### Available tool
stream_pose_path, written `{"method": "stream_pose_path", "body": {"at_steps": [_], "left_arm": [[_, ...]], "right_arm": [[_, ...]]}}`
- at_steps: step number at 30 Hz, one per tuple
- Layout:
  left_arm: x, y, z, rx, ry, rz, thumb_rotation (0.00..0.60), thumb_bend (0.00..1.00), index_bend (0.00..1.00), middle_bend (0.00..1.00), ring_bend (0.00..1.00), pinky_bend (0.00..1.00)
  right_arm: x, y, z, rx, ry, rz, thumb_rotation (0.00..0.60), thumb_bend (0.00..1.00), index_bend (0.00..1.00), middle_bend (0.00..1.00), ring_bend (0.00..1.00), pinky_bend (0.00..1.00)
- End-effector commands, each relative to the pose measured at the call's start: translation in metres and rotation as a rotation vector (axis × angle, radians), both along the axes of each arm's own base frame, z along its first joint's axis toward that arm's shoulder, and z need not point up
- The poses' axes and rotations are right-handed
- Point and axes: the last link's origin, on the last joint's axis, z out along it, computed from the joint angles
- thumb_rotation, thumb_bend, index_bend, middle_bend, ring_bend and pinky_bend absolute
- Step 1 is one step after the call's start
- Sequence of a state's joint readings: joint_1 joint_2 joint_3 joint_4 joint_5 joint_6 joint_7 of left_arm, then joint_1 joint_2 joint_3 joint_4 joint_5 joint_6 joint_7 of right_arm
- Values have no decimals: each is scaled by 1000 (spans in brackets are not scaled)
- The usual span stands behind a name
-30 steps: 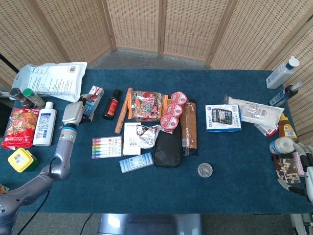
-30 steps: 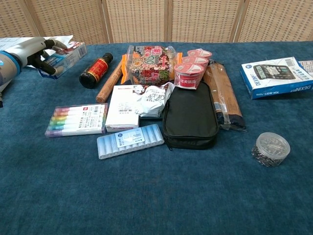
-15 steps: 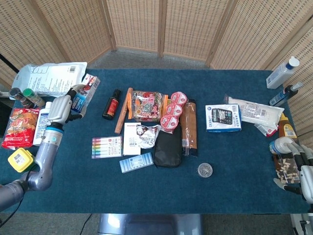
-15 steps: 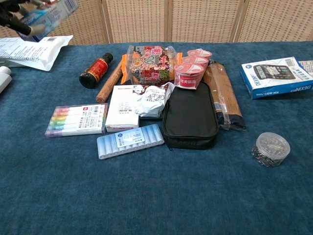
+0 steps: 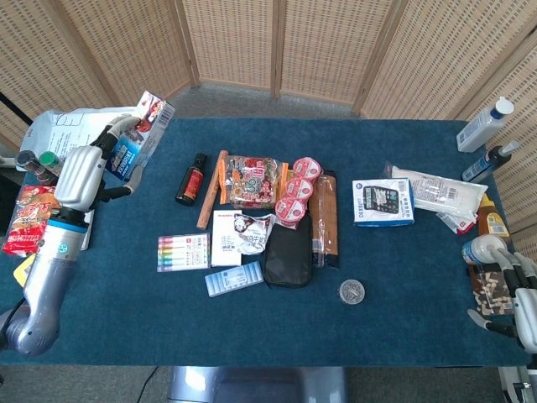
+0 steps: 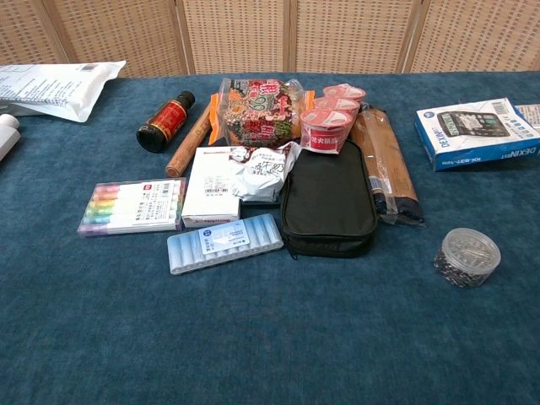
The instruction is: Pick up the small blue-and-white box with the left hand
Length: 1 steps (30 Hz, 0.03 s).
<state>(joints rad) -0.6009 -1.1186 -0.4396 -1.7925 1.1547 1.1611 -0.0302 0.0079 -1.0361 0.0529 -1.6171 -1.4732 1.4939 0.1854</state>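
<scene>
Up at about ten o'clock over the blue table (image 5: 403, 285), the left hand (image 5: 80, 175) holds the small blue-and-white box (image 5: 137, 137) clear of the cloth, its fingers (image 5: 113, 138) wrapped round the lower end. The box is tilted, its top corner leaning toward one o'clock, and it hangs in front of the white paper packet (image 5: 80, 134) that lies at the far left corner. The chest view shows neither the hand nor the box (only the packet's edge and the things in the middle).

At the centre of the table lie a dark bottle (image 5: 190, 179), a snack bag (image 5: 250, 180) and a stack of pink cups (image 5: 299, 188). Just toward six o'clock from them sit a marker set (image 5: 183, 251), a white carton (image 5: 236, 237), a black pouch (image 5: 288, 252) and a pale blue case (image 5: 234, 278). A calculator box (image 5: 383, 202) lies well out at three o'clock, and a small clear round tub (image 5: 351, 291) sits near five o'clock.

The right hand (image 5: 503, 294) is low at the four o'clock edge, beside a patterned packet; its fingers are spread wide.
</scene>
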Motion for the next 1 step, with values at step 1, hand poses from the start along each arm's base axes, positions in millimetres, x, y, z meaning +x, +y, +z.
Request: {"method": "stream_pose_path", "body": {"at_steps": [1], "left_arm": [[6, -1, 4, 9, 1, -17, 600, 658, 606, 537, 825, 838]], "right_arm": [[-1, 2, 1, -3, -2, -8, 600, 0, 0, 37, 0, 0]]}}
